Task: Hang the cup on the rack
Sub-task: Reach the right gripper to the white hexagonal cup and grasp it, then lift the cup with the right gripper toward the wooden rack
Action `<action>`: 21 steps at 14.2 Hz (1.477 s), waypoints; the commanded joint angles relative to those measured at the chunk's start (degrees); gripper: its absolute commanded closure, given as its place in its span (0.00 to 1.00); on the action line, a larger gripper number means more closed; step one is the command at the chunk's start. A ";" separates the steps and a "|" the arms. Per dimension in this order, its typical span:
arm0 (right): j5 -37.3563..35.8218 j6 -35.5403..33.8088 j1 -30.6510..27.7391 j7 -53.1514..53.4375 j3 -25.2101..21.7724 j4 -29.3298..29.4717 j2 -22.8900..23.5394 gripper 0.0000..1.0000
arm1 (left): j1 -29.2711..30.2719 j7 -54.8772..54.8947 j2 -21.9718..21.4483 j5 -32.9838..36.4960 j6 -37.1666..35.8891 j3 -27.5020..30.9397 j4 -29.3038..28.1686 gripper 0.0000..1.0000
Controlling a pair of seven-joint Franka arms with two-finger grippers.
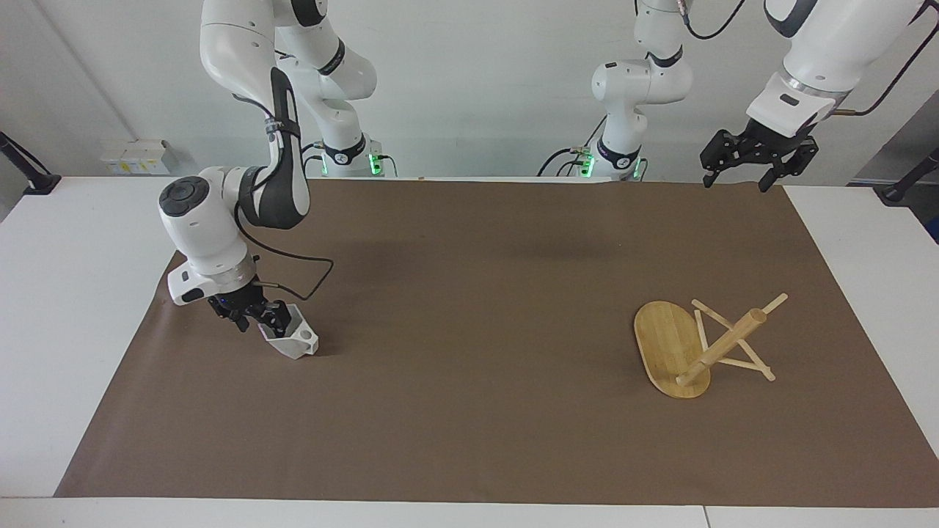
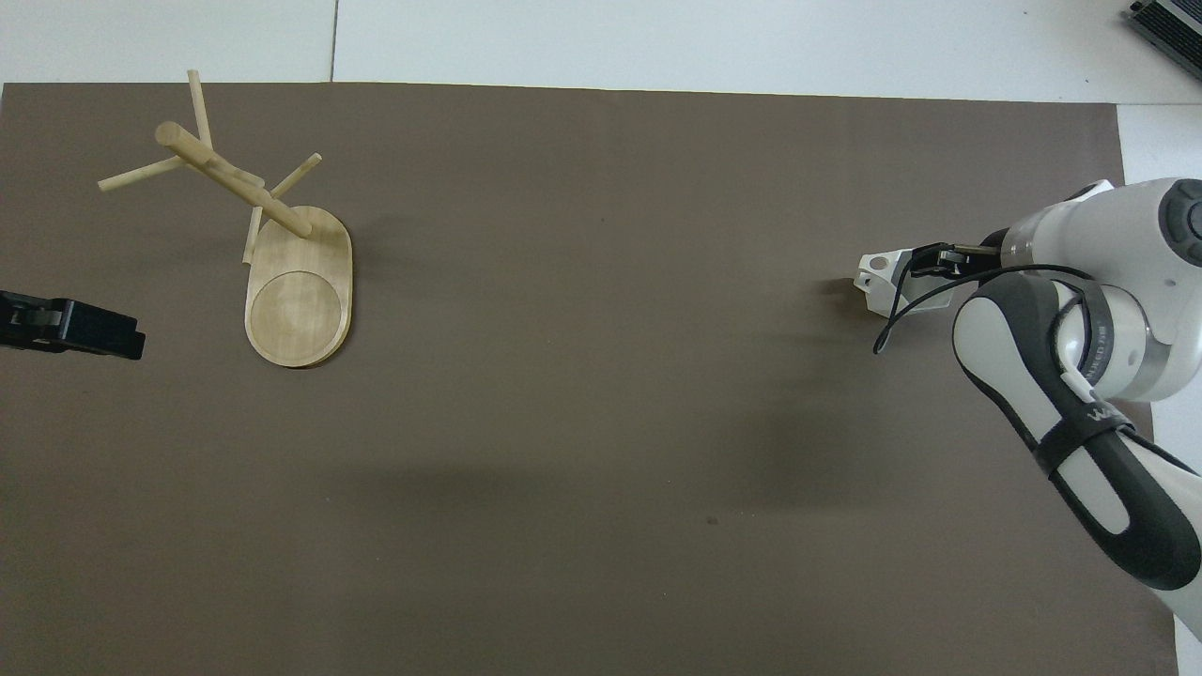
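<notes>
Right end effector (image 1: 258,317) hides cup (image 1: 297,340) rim

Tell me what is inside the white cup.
One finger of the right gripper reaches into the cup over its rim. The gripper covers the rest of the inside, so any contents cannot be seen. The cup lies on the brown mat.

No full word can be read; the right arm's dark band (image 2: 1094,413) carries white lettering, only "W" legible.

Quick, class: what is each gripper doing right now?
Left gripper: open, empty, waiting.
Right gripper: at the cup; grip cannot be told.
</notes>
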 commanded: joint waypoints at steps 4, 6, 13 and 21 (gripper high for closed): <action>0.31 1.39 -0.23 1.23 0.67 -0.53 0.00 1.00 | 0.03 0.05 -2.02 0.59 0.98 -0.30 -2.23 0.00; 0.31 1.22 -0.23 1.41 0.67 -0.35 0.00 1.00 | 0.03 0.14 -2.02 0.59 1.15 -0.30 -2.32 0.00; 0.31 -0.01 -0.32 1.32 0.67 0.70 -0.18 1.00 | 0.12 0.22 -2.02 0.59 0.62 -0.30 -2.32 0.00; 0.49 -8.27 -0.32 1.23 8.47 7.63 -1.50 1.00 | 0.82 0.14 -2.90 0.50 0.18 -0.13 -3.64 0.00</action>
